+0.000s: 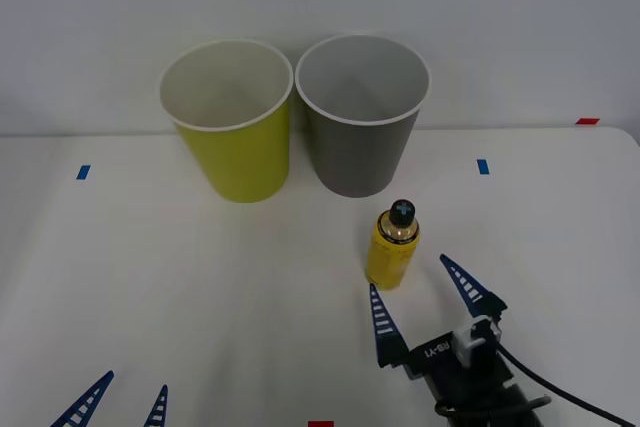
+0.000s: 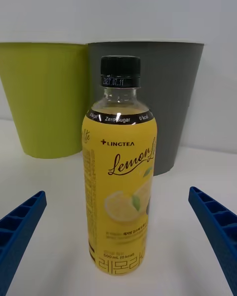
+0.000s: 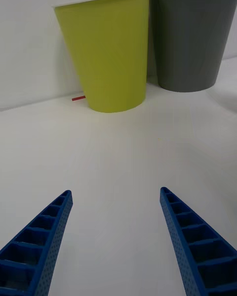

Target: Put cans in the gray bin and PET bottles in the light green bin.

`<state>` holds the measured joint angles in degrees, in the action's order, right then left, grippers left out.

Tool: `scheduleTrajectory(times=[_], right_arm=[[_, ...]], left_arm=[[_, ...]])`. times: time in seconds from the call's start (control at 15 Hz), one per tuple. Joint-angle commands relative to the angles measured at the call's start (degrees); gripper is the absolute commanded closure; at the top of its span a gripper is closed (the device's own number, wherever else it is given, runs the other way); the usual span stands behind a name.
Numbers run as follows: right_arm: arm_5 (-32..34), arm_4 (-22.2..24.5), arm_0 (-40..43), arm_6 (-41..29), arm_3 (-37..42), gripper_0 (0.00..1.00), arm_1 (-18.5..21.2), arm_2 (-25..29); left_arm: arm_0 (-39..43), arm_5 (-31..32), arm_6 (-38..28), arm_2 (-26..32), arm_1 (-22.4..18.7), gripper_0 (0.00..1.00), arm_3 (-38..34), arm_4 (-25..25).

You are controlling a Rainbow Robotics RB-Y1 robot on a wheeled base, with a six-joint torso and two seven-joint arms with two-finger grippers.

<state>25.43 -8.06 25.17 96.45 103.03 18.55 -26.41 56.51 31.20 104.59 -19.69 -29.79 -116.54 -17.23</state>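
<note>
The right pincer (image 1: 425, 297) is held above the white worktop (image 1: 200, 277), its fingers spread wide, just short of the upright yellow-wrapped plastic bottle with a black cap (image 1: 393, 245). The tall, narrow bottle could topple if one finger touches first. The left pincer (image 1: 115, 402) waits apart at the near edge. Beyond stand the yellow-green round bin (image 1: 240, 157) and dark gray round bin (image 1: 355, 152), seemingly touching.
</note>
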Motion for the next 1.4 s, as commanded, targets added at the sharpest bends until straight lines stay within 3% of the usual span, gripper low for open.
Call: scheduleTrajectory(times=[0.07, 0.33, 0.6, 0.67, 0.73, 0.8, 1.27, 1.4], right_arm=[[-3.1, 0.4, -2.4, 0.1, 0.0, 0.00, -2.8, 1.7], [-7.8, 0.5, -5.7, 0.1, -0.1, 0.00, -5.7, 2.8], [-10.4, 0.4, -7.9, -0.2, 0.0, 0.00, -5.7, 3.6], [-10.5, 0.2, -7.9, -0.2, 0.0, 0.04, -5.7, 3.6], [-10.5, -0.1, -7.9, -0.4, 0.0, 0.78, -5.8, 3.6], [-10.5, -0.3, -7.8, -0.6, 0.0, 0.89, -5.9, 3.6], [-11.8, -1.3, -7.9, -1.0, 0.0, 0.94, -6.9, 3.8], [-16.5, -1.3, -7.4, -0.9, 3.1, 0.96, -7.4, 4.3]], left_arm=[[0.0, 0.0, 0.0, 0.0, 0.0, 0.39, 0.0, 0.0], [0.0, 0.0, 0.0, 0.0, 0.0, 0.40, 0.0, 0.0], [0.0, 0.0, 0.0, 0.0, 0.0, 0.40, 0.0, 0.0], [0.0, 0.0, 0.0, 0.0, 0.0, 0.40, 0.0, 0.0], [0.0, 0.0, 0.0, 0.0, 0.0, 0.39, 0.0, 0.0], [0.0, 0.0, 0.0, 0.0, 0.0, 0.40, 0.0, 0.0], [0.0, 0.0, 0.0, 0.0, 0.0, 0.40, 0.0, 0.0], [0.0, 0.0, 0.0, 0.0, 0.0, 0.40, 0.0, 0.0]])
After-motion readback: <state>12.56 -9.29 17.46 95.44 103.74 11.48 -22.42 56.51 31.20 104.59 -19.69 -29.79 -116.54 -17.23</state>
